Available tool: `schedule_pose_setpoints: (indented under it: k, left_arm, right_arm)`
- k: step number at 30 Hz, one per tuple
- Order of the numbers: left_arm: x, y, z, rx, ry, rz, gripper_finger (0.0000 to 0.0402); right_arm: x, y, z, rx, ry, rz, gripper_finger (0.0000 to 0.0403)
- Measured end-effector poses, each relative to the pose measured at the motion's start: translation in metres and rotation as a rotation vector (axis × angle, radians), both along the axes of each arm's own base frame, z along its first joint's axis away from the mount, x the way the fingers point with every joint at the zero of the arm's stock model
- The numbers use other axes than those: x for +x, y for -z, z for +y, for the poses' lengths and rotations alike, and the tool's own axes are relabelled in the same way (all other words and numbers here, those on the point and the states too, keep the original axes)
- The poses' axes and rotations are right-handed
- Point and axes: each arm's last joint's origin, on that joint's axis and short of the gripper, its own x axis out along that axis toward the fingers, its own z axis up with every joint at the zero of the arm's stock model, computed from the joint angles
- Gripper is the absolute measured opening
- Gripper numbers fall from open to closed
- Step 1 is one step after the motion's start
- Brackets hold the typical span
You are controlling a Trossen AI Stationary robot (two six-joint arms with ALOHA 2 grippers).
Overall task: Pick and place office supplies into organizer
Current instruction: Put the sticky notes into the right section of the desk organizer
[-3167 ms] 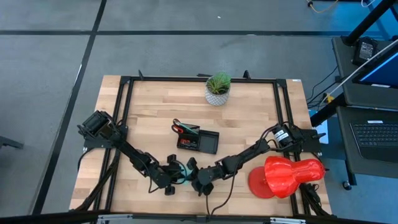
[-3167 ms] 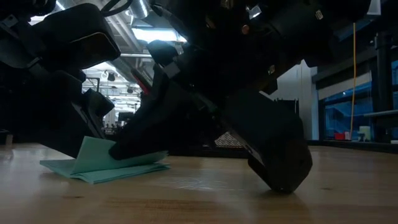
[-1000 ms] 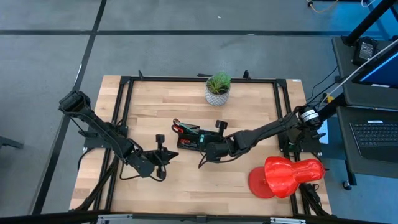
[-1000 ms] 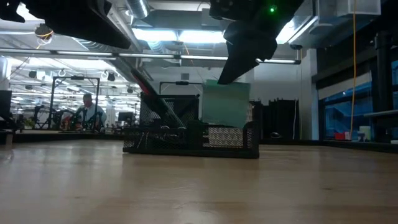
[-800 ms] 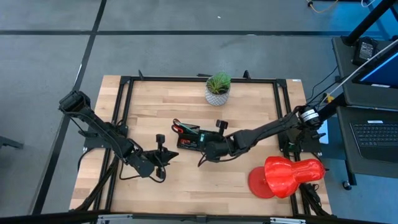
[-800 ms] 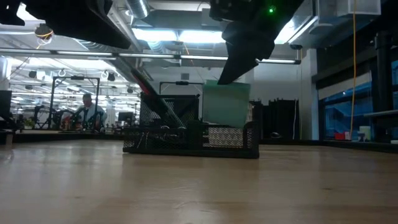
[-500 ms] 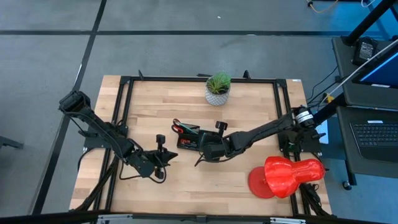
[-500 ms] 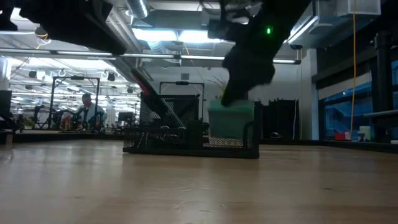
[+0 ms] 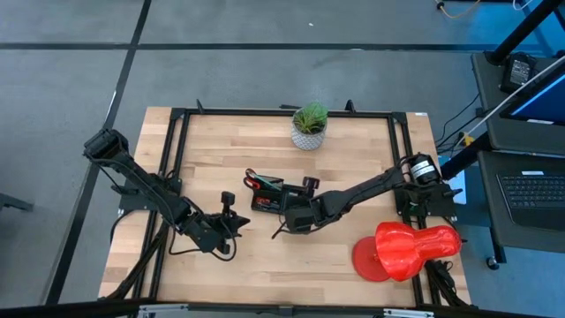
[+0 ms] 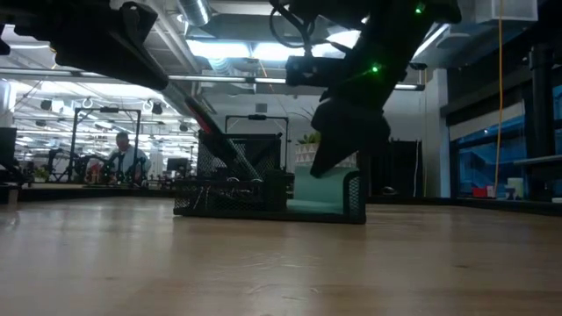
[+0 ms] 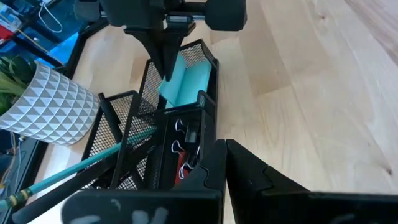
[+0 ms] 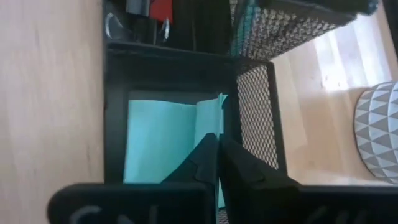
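Observation:
The black mesh organizer stands mid-table. My right gripper hangs over its right-hand compartment, shut on the light blue notepad, which sits down inside that compartment. Red-handled scissors, a green pencil and black clips sit in the organizer's other compartments. My left gripper is shut on nothing, above the wood to the left of and nearer than the organizer, and points toward it. My right gripper pinches the notepad between its two fingers at one raised edge. The fingers slant down into the compartment from above. The notepad leans tilted inside the organizer, its lower part down within the mesh walls.
A potted plant in a white patterned pot stands at the table's far edge. A large red plastic object sits at the near right. A black frame rail runs around the tabletop. Bare wood lies in front of the organizer.
My right gripper has gone down with the notepad. The pad hung upright above the organizer's rim, and now sits inside the right-hand compartment, below the rim.

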Motion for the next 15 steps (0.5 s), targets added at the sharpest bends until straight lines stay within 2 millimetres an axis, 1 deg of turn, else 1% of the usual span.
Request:
schedule_pose_setpoints:
  k: [10, 15]
  left_arm:
    - [-0.0006, 0.0007, 0.0004, 0.007, 0.000, 0.009, 0.0004]
    - [-0.0006, 0.0007, 0.0004, 0.007, 0.000, 0.009, 0.0004]
  right_arm:
    - [0.0019, -0.0006, 0.0008, 0.003, -0.024, -0.008, 0.0026]
    - [0.0024, -0.0008, 0.0009, 0.004, -0.024, -0.013, 0.0044]
